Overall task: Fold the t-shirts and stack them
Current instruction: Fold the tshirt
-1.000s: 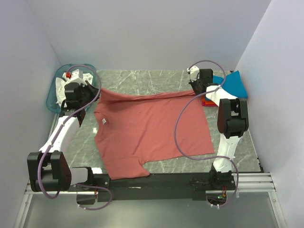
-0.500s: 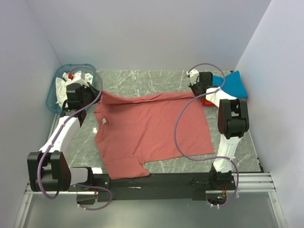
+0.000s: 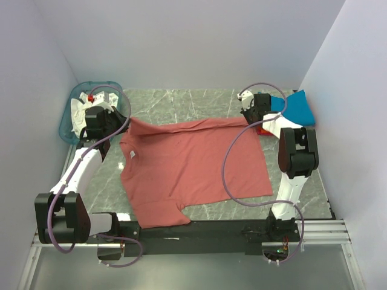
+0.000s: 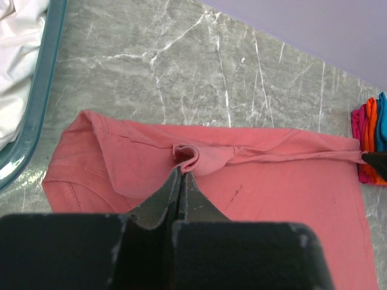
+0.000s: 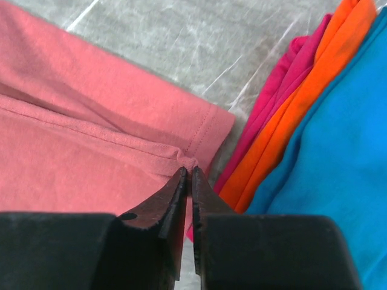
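Since a second ago the left end effector (image 4: 180, 171) has eased slightly nearer. One dusty-red t-shirt (image 3: 193, 166) lies on the counter (image 3: 199, 103), long axis left to right, neck label (image 3: 132, 155) toward the left. Both it and the right end effector (image 5: 187, 170) are clamped on the shirt's folded-over far edge. At far right is one stack of three: magenta shirt (image 5: 284, 78), orange shirt (image 5: 302, 103), teal-blue shirt (image 5: 326, 139).
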{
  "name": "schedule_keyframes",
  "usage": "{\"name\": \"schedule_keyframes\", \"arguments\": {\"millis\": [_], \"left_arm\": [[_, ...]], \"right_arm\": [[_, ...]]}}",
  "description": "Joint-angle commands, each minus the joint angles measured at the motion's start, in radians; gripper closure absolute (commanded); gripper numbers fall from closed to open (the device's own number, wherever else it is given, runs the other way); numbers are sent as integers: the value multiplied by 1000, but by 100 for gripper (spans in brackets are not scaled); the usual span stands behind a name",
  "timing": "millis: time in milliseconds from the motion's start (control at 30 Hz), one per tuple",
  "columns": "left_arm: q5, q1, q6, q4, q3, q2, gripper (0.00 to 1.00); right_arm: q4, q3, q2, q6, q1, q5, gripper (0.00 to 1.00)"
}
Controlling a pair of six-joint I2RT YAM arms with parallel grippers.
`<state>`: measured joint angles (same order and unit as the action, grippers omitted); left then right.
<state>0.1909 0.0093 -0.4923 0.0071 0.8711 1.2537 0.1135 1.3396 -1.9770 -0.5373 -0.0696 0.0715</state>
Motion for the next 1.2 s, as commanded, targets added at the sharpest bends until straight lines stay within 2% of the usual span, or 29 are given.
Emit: {"name": "schedule_keyframes", "arguments": {"millis": [0,33,133,167,267,433,700,1167], "left_arm": [[19,-3,4,-1,3,-17,100],[18,-3,4,-4,5,-16,100],[22,-3,9,-4,6,-16,100],[24,-3,12,-28,6,-16,100],[28,-3,15,-29,8,-13,100],[45,-3,15,-32,8,-23,100],[59,-3,29,-61,-3,-62,100],[96,-3,15,-116,-12,-56,100]], "right_arm": [[-22,-20,79,-27,5,-9,86],[-15,-31,86,-30,4,-7,84],[5,-71,135,-49,13,7,66],[8,-85,150,-53,16,14,53],[31,-117,211,-67,30,40,36],[87,-123,280,-59,51,112,32],[213,-117,328,-46,65,374,31],[249,-148,349,-16,65,453,31]]}}
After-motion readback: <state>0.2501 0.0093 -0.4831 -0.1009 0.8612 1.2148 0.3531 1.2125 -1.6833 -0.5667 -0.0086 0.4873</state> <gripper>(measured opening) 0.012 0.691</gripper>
